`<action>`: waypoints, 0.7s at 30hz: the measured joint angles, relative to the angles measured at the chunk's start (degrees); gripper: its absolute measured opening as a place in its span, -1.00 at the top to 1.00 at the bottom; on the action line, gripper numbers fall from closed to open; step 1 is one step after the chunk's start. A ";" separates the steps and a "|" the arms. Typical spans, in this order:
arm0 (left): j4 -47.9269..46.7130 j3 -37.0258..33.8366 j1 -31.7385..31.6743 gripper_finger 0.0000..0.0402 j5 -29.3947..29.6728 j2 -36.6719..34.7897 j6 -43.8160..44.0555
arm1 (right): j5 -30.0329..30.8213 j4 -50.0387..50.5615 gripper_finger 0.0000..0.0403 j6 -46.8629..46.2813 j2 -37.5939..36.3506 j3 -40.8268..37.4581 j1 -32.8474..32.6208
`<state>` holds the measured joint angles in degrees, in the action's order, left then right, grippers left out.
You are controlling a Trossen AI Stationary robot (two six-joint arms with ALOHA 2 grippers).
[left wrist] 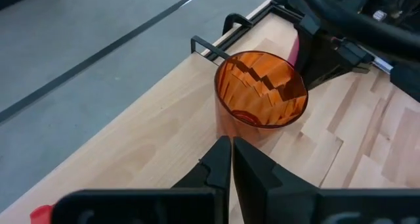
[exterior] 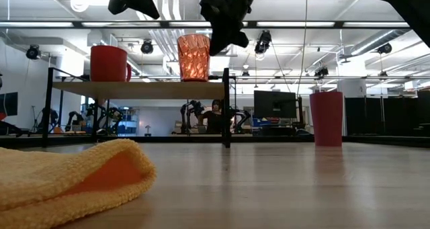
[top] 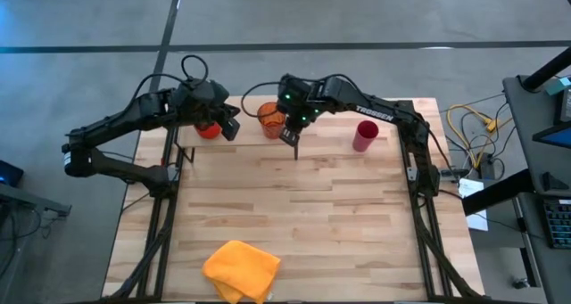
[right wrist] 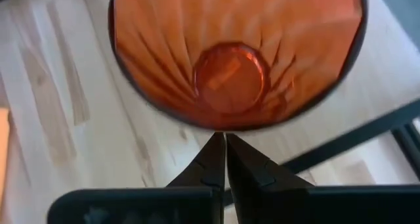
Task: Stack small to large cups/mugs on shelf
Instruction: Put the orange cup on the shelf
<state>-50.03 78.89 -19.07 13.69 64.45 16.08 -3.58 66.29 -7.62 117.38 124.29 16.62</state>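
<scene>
Where upright, orange cup (right wrist: 235, 56) (ribbed, translucent).

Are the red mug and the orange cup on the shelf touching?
Apart. The low view shows clear background between the red mug and the orange cup, side by side on the shelf.

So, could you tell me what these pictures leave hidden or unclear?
- Red mug: high view, mostly covered by the left gripper.
- Orange cup: right wrist view, rim cut off by the top edge.
- Pink tumbler: left wrist view, mostly behind the right arm.
</scene>
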 joint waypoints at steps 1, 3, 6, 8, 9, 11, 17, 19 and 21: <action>0.01 0.00 0.00 1.00 0.00 0.00 0.00 | 0.10 -0.83 0.96 -0.08 0.16 -0.05 0.00; 0.01 0.00 0.00 1.00 0.00 -0.08 0.00 | 0.16 -2.65 0.96 -0.36 0.46 -0.14 0.03; 0.01 0.00 0.00 1.00 -0.02 -0.15 0.00 | 0.16 -5.12 0.96 -0.35 0.95 -0.20 0.23; 0.01 0.00 0.00 1.00 -0.02 -0.15 0.00 | 0.14 -6.75 0.96 -0.37 1.35 -0.20 0.27; 0.02 0.00 0.00 1.00 -0.03 -0.15 0.00 | 0.14 -7.62 0.96 -0.35 1.55 -0.20 0.27; 0.01 0.00 0.00 1.00 -0.03 -0.15 -0.02 | 0.15 -9.73 0.96 -0.35 2.06 -0.20 0.28; 0.01 0.00 0.00 1.00 -0.04 -0.17 -0.50 | -0.04 -13.47 0.96 -0.23 2.67 -0.24 0.14; 0.03 0.00 0.00 1.00 -0.02 -0.17 -0.51 | 0.00 -11.51 0.96 0.09 2.54 -0.16 0.14; 0.01 0.00 0.00 1.00 -0.02 -0.20 -0.50 | 0.99 -8.57 0.96 0.08 2.27 -0.16 0.14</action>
<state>-50.02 78.89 -19.07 13.67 64.25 15.57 -2.59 57.71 -7.54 119.64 124.14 16.75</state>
